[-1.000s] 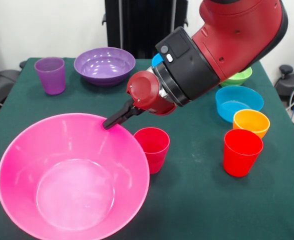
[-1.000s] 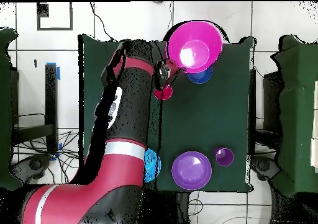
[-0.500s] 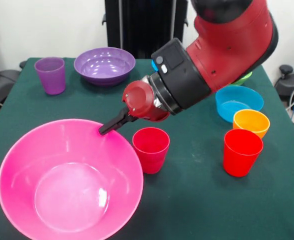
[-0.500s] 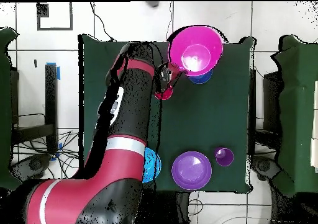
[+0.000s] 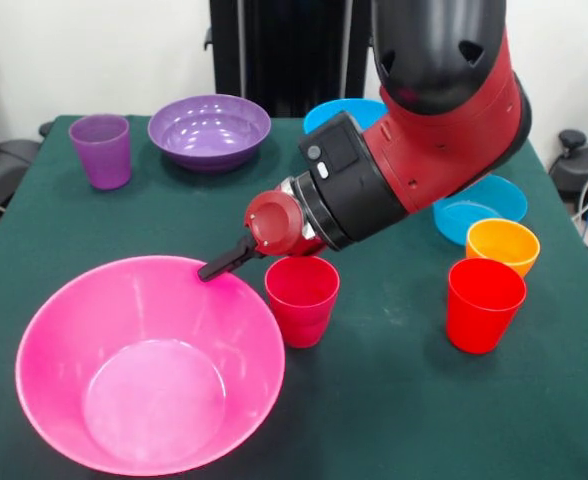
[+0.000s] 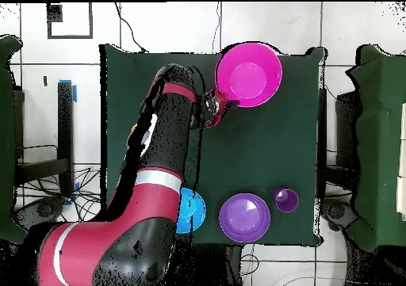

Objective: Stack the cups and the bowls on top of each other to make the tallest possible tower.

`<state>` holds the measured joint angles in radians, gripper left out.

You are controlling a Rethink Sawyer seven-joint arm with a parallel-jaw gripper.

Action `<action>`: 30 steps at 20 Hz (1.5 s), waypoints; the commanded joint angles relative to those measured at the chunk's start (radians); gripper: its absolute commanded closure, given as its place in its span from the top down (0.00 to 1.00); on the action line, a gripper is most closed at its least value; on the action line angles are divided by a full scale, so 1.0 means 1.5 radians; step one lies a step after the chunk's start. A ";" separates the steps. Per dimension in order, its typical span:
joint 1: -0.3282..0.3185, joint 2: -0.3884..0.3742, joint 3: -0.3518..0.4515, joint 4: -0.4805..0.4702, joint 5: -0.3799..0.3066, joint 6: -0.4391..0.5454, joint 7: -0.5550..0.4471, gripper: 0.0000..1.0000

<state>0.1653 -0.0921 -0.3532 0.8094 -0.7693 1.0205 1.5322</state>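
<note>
The huge pink bowl (image 5: 149, 365) is held up over one end of the green counter (image 5: 394, 400), and my tool (image 5: 217, 268) grips its rim at the side nearest the magenta-pink cup (image 5: 301, 298), its dark fingertip hooked over the edge. From overhead the same bowl (image 6: 248, 74) is over a corner of the counter with my tool (image 6: 217, 101) on its rim. The magenta-pink cup stands upright just beside the bowl, below my wrist. A red cup (image 5: 485, 304) stands further along, with the small orange bowl (image 5: 502, 243) just behind it and the cyan bowl (image 5: 479, 205) behind that. At the far side are the purple cup (image 5: 101, 149), the large purple bowl (image 5: 209, 130) and a blue bowl (image 5: 344, 113), partly hidden by my arm.
</note>
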 commanded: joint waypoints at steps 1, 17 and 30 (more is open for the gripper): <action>0.019 -0.002 0.023 0.064 0.008 -0.050 0.140 0.00; 0.038 -0.012 -0.007 0.093 0.009 -0.068 0.145 0.00; 0.037 -0.004 -0.022 0.090 0.000 -0.107 0.164 0.00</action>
<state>0.2123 -0.0932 -0.4396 0.8919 -0.7685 0.9587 1.5920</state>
